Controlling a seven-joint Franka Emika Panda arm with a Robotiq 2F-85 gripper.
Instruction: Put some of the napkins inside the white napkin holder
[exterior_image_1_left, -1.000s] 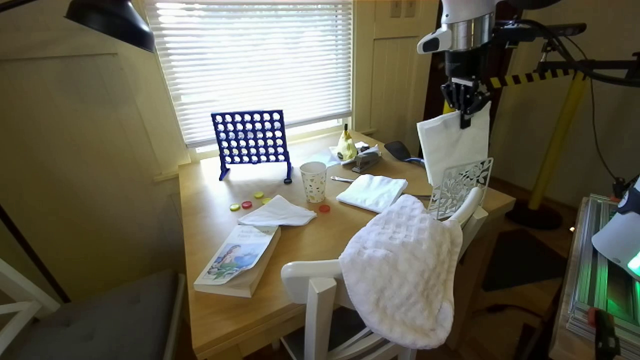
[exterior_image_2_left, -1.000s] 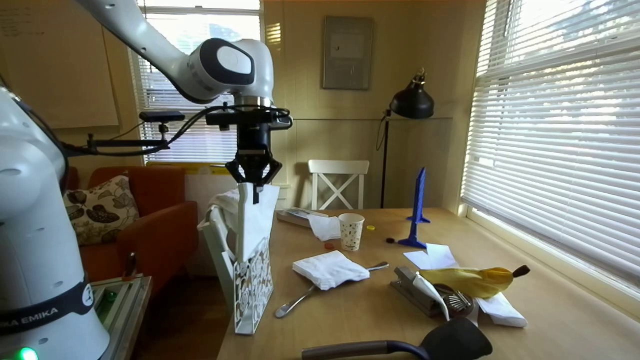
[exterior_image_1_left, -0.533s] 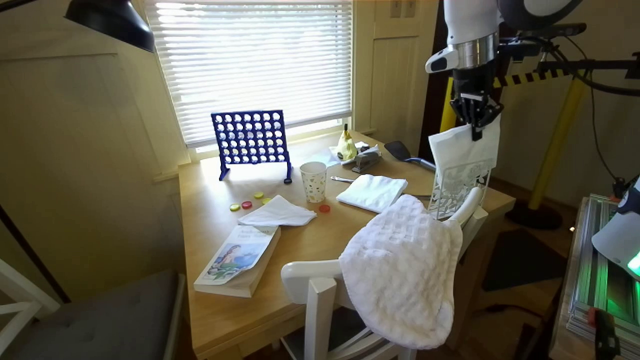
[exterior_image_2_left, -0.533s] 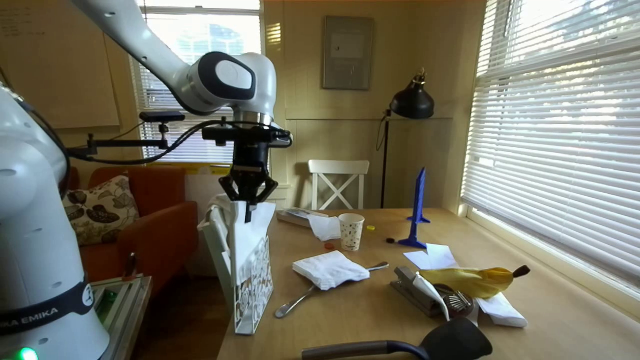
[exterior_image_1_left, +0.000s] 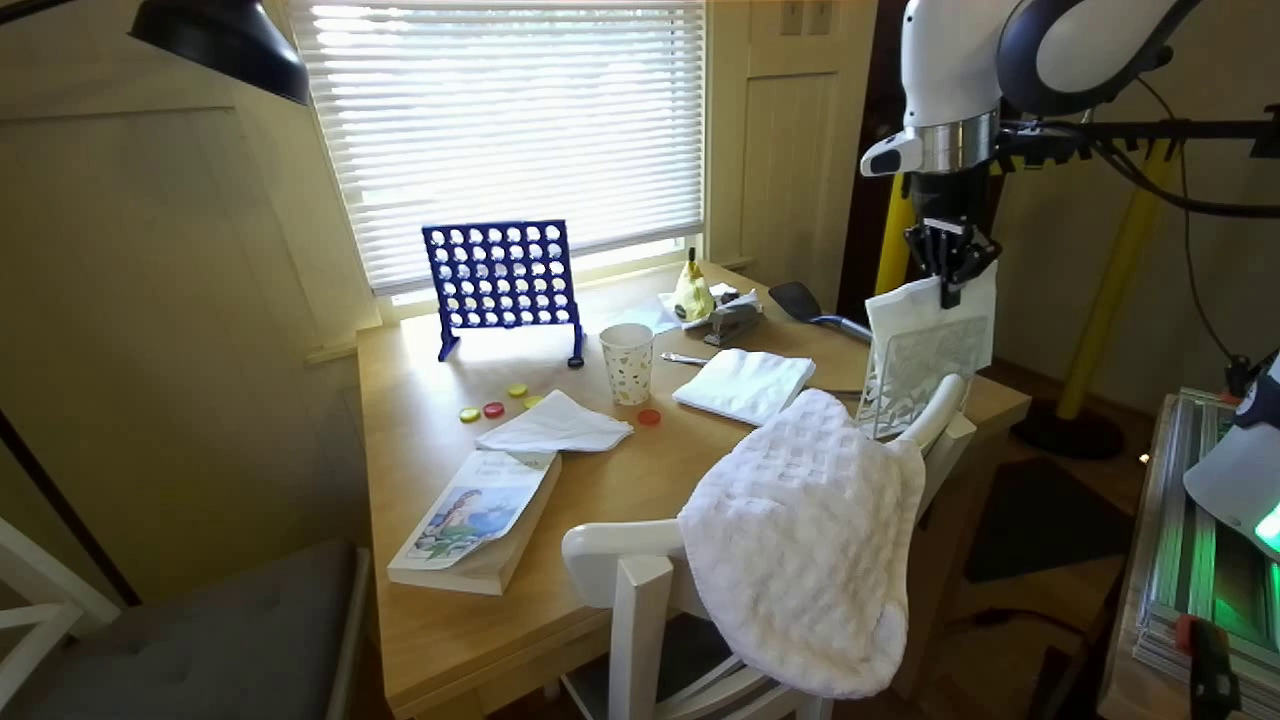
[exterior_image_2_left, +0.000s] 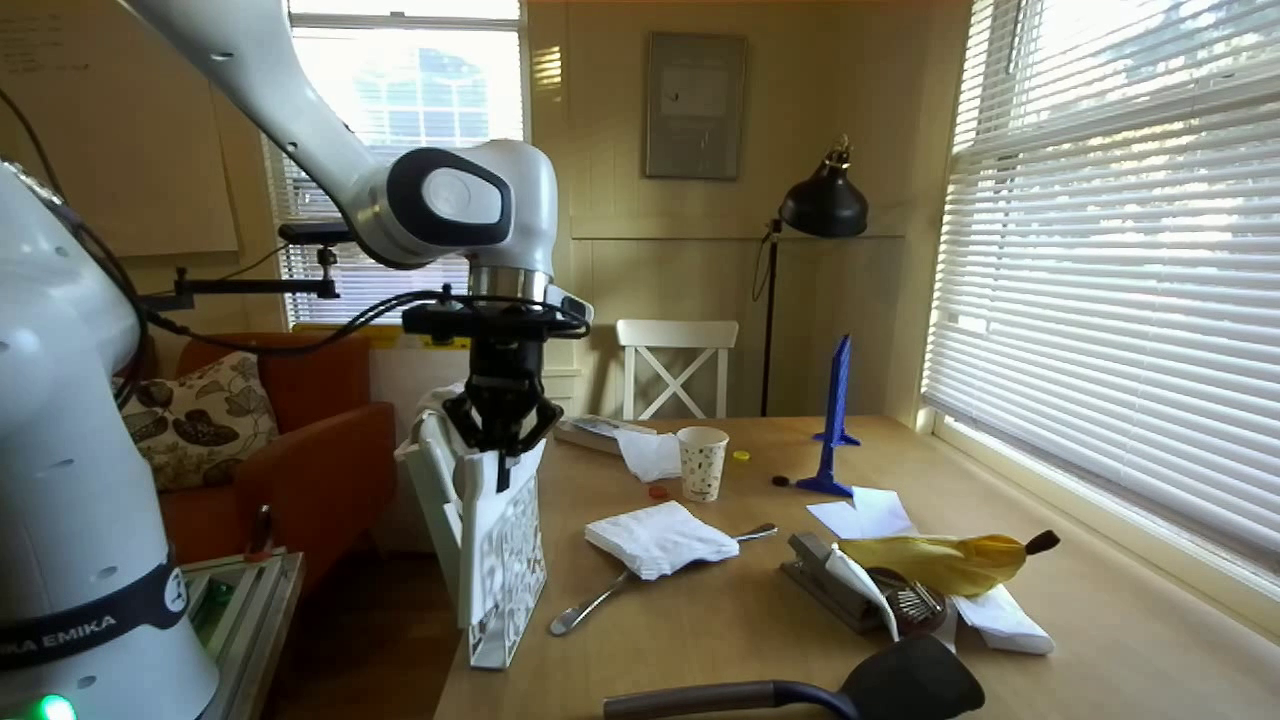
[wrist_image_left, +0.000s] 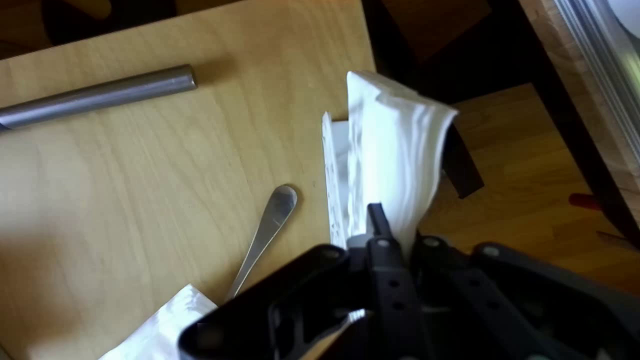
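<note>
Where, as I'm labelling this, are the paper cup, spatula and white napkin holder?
Paper cup (exterior_image_1_left: 628, 367): in an exterior view, side wall.
Spatula (exterior_image_2_left: 914, 682): in an exterior view, black blade.
White napkin holder (exterior_image_2_left: 508, 590): in an exterior view, lattice side.

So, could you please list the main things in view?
table: 1, tan, centre
napkin holder: 1, white, table edge
napkins: several, white, gripped at holder
napkin stack: 1, white, table
book: 1, multicoloured, table
loose napkin: 1+, white, table
cup: 1, white, table
game board: 1, blue, table
discs: 5+, red/yellow, table
stapler: 1, grey, table
fruitlike object: 1, yellow, table
spatula: 1, black, table
towel: 1, white, over chair
arm: 1, white, over holder
tool: 1, black, gripping napkins
</note>
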